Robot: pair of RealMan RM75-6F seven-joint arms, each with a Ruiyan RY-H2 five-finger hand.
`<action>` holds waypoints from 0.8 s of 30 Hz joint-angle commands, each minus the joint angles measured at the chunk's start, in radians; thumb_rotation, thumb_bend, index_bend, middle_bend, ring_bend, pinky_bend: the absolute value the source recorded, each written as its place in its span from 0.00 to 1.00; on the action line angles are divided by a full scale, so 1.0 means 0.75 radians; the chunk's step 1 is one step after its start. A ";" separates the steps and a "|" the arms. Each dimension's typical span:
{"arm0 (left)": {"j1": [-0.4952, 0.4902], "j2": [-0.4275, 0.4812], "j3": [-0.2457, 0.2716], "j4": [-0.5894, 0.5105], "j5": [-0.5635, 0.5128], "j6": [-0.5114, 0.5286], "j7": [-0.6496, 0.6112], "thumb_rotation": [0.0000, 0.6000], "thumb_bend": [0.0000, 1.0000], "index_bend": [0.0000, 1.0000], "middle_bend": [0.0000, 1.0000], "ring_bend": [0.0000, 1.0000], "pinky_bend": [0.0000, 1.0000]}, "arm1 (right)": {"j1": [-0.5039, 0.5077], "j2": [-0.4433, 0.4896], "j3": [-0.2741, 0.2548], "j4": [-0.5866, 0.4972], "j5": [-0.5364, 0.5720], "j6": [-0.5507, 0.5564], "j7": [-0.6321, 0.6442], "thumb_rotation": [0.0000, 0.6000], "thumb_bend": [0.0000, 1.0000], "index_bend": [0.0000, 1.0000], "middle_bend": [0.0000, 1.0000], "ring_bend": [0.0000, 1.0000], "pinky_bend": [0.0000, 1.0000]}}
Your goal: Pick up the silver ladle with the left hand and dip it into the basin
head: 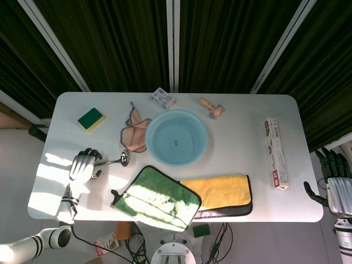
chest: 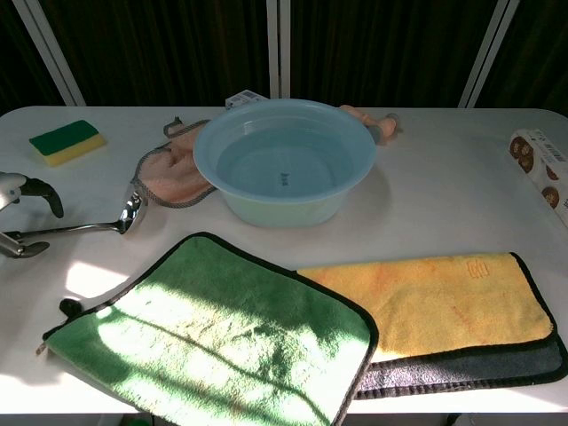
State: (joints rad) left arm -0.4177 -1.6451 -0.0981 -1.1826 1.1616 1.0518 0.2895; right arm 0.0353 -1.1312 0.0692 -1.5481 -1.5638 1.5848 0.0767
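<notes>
While left robot hand (head: 83, 165) is open around silver ladle (head: 116, 160) beside basin (head: 176, 137), right robot hand (head: 336, 181) released

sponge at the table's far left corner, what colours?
The sponge is green on top over a yellow base; the chest view shows both layers best.
</notes>
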 commanded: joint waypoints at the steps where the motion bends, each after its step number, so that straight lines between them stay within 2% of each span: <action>1: -0.002 0.002 -0.003 0.001 -0.002 -0.004 -0.001 0.96 0.27 0.37 0.23 0.13 0.23 | -0.001 -0.001 0.000 -0.001 -0.001 0.002 -0.002 1.00 0.32 0.00 0.00 0.00 0.00; 24: -0.021 -0.055 -0.038 0.079 -0.073 -0.051 0.034 1.00 0.29 0.44 0.25 0.13 0.23 | 0.005 -0.003 0.003 0.003 0.014 -0.018 0.004 1.00 0.32 0.00 0.00 0.00 0.00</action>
State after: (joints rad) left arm -0.4322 -1.6870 -0.1241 -1.1226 1.1111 1.0179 0.3163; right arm 0.0391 -1.1338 0.0711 -1.5455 -1.5532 1.5710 0.0798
